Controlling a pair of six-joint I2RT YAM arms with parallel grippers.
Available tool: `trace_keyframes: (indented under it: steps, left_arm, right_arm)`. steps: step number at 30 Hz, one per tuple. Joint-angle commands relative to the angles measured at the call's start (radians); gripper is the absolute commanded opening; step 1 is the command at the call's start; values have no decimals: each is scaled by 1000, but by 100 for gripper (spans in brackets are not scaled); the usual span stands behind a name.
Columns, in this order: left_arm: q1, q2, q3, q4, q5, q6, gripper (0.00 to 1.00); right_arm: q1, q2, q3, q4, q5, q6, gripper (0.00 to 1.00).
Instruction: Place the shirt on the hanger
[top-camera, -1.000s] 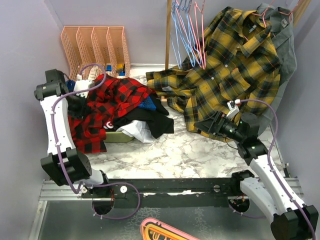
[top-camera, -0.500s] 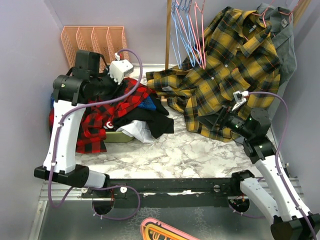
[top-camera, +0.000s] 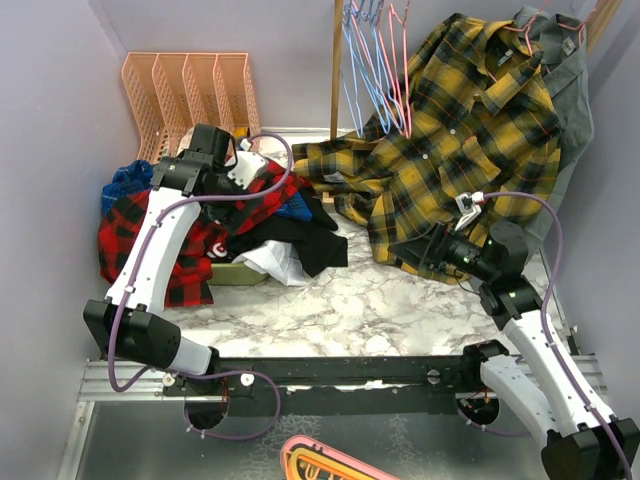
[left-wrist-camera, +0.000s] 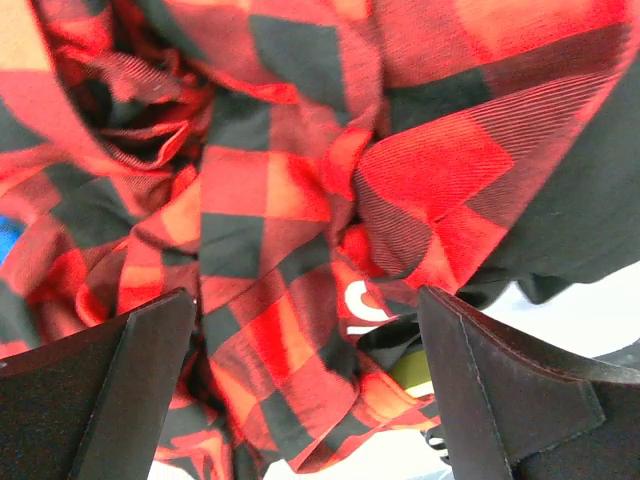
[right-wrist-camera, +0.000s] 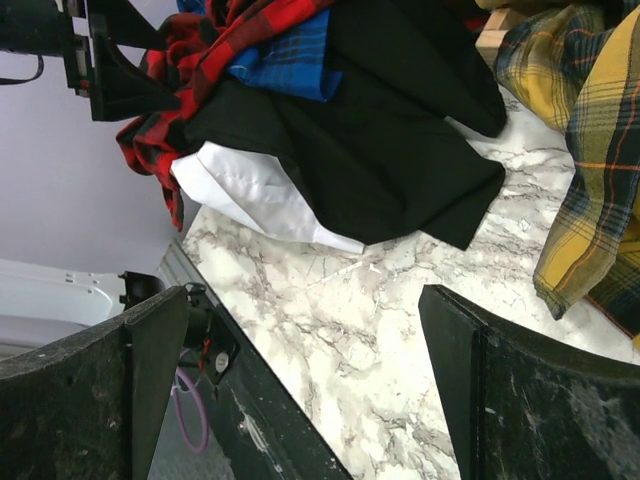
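Top external: the shirt (top-camera: 150, 240) is bunched up at about 9 o'clock on the bench (top-camera: 380, 310). It lies against a heap with a black garment (top-camera: 300, 240) and a white cloth (top-camera: 272, 262) on its 3 o'clock side.
Left side: the left hand (left-wrist-camera: 305, 298) has its fingers spread wide with nothing pinched. It hangs right over the red-and-black folds, and a bit of white lettering peeks out between the fingers in the left wrist view.
Right side: the right hand (right-wrist-camera: 305, 295) is also wide open and holding nothing. It sits at about 3 o'clock and points across bare marble at the heap.
Hanger spot: the hanger (top-camera: 403, 90) hangs at 12 o'clock, just beside the light blue hangers (top-camera: 365, 60) and well apart from the shirt.
Other stuff: a yellow plaid shirt (top-camera: 470, 130) sprawls from 1 to 3 o'clock.
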Motion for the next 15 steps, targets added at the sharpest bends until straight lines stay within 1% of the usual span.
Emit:
trace_keyframes:
  steps: [1,3,8,11,13,15]
  left_arm:
    - [15,-62,-41,23,-191,-23,96]
    - [35,-78,-87,16,-217,-23,96]
    - [62,-109,-180,-4,-210,-18,95]
    - [72,-116,-216,10,-264,-17,93]
    - [89,-107,-226,1,-257,-11,90]
    - [100,-95,-237,-4,-243,-11,82]
  right_arm:
    - [-1,-8,-15,52,-22,3,99]
    - [-1,-9,-25,52,-22,4,100]
    - [-1,-6,-67,84,-29,23,99]
    - [-1,2,-78,100,-40,34,99]
    - [-1,4,-82,102,-41,37,99]
    - [-1,1,-84,102,-39,39,99]
